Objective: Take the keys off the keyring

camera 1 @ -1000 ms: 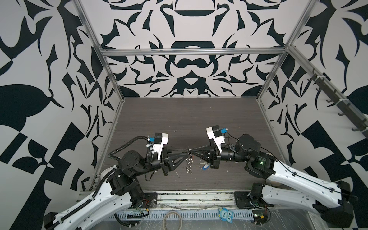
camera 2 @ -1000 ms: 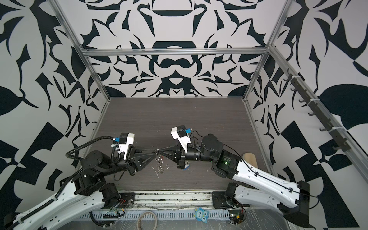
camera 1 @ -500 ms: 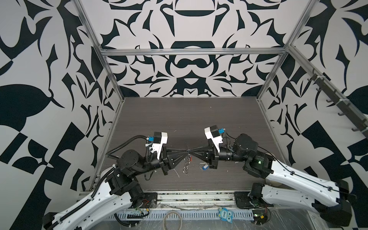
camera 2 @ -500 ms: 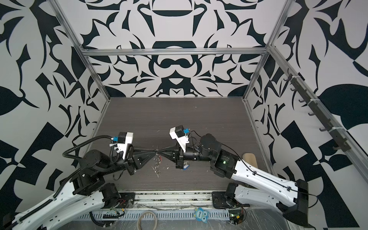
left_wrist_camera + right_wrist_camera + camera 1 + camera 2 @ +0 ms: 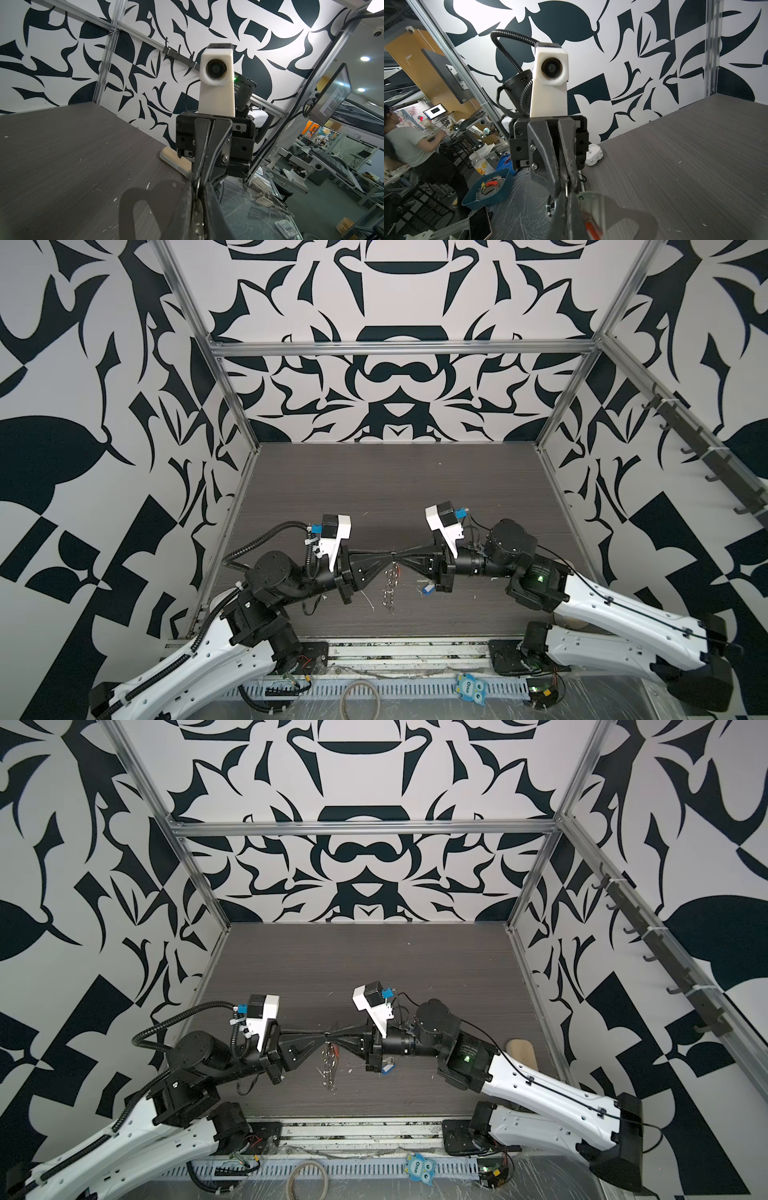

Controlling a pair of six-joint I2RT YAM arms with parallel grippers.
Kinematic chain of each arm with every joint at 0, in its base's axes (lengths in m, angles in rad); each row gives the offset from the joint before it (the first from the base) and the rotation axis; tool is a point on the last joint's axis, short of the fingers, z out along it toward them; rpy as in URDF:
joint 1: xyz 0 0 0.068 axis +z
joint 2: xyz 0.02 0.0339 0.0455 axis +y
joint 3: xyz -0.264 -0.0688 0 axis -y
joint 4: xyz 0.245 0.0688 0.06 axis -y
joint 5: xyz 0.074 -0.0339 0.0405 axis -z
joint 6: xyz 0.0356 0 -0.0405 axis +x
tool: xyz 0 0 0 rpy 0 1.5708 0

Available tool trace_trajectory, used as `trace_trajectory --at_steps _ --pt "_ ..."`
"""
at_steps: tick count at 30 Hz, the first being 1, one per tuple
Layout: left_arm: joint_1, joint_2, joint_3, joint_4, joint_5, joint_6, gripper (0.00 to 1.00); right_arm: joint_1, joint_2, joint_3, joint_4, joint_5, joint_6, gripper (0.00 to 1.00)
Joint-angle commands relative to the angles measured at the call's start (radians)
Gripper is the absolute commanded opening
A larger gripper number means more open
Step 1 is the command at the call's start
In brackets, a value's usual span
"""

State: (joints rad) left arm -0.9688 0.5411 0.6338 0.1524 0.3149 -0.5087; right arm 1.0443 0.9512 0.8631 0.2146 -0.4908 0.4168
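In both top views the left gripper (image 5: 390,565) and the right gripper (image 5: 399,566) meet tip to tip in the air over the near half of the table (image 5: 374,489), with the two arms in one line. The keyring (image 5: 390,589) hangs from that meeting point, seen edge-on, its long axis running straight down toward the table. The red-tagged key (image 5: 398,571) sits just under the pinch, on the right gripper's side. The blue-tagged key (image 5: 427,590) lies loose on the table beneath the right gripper, apart from the keyring. The keyring (image 5: 329,1067), red-tagged key (image 5: 336,1052) and blue-tagged key (image 5: 387,1068) lie the same way here.

In the left wrist view the right gripper (image 5: 198,179) faces the camera, its jaws pressed together right to the tips at the keyring's top edge. The grey keyring (image 5: 166,193) hangs away below.

In the right wrist view the left gripper (image 5: 566,186) faces the camera, its jaws nearly together with a thin silver piece nipped between the tips. The keyring (image 5: 612,209) hangs below, and the red-tagged key (image 5: 591,228) lies close against the right gripper's own fingers. Whether each grip is on a ring, the plate or a key's head cannot be told.

The red-tagged key looks like the one left to free. The right arm is nearer to it, so the next move probably draws it away along the arms' line while the left gripper anchors the keyring.
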Motion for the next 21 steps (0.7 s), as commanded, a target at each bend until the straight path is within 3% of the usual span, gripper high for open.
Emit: trace_trajectory --at_steps 1,5,9,13,16,21 --pt "-0.003 0.008 0.024 0.01 0.014 -0.008 0.1 0.008 -0.002 0.021 0.078 0.003 -0.002 0.0" --pt "-0.004 0.003 0.02 0.012 0.0 -0.011 0.0 0.008 -0.008 0.017 0.076 0.007 -0.003 0.0" --pt "-0.004 0.003 0.027 0.002 -0.036 -0.013 0.0 0.008 -0.023 0.017 0.053 0.02 -0.004 0.01" --pt "-0.003 -0.006 0.048 -0.035 -0.087 -0.007 0.0 0.008 -0.082 0.006 -0.027 0.083 -0.044 0.3" --pt "-0.004 -0.011 0.064 -0.054 -0.119 -0.008 0.0 0.008 -0.133 -0.029 -0.064 0.152 -0.07 0.42" --pt "-0.004 0.003 0.087 -0.081 -0.155 -0.013 0.0 0.008 -0.136 -0.027 -0.151 0.178 -0.127 0.47"
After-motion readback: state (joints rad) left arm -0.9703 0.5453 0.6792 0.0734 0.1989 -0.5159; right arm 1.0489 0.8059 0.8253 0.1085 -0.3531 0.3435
